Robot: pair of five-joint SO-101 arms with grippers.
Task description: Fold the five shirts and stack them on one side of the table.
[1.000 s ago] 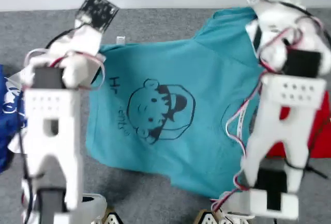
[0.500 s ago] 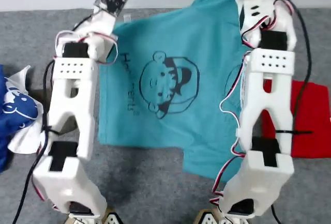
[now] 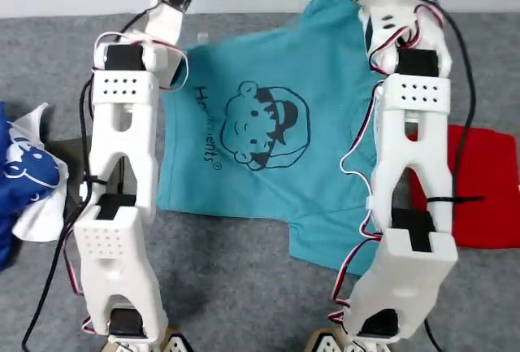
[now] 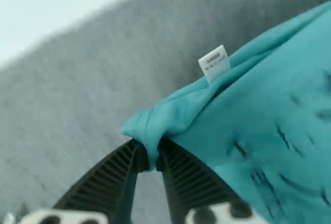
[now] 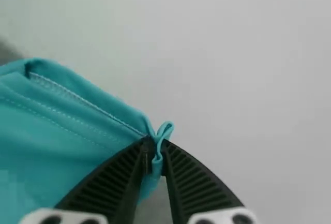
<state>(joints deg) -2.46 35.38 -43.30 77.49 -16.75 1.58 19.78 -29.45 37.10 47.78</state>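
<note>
- Left pincer (image 4: 149, 155): clenched on a bunched corner of the teal shirt (image 4: 258, 131). The cloth is pinched between both jaws, and a small white label (image 4: 213, 62) stands just beside the gripped fold.
- Right pincer (image 5: 155, 154): clenched on a hemmed edge of the same teal shirt (image 5: 51, 131), with a small loop of cloth protruding above the jaws.
- Teal shirt (image 3: 325, 181): it lies across the middle of the table (image 3: 227, 287), print side up. Its far edge is held at two points near the far edge of the table. We see the left arm at the end with the label and the right arm at the other end. The near part rests flat on the table, and one sleeve points toward the near edge.
- Red shirt (image 3: 479, 189): it lies flat at the right edge of the table, partly behind the right arm. We judge it to be a folded item, but we cannot confirm this.
- Blue and white shirt (image 3: 20, 173): it lies crumpled at the left edge of the table, unfolded.
- Task status: we judge the task to be at an early stage. The teal shirt is spread and gripped, but no fold has been made in it. The blue and white shirt needs a complete fold. No stack of five shirts is present on either side of the table.
</note>
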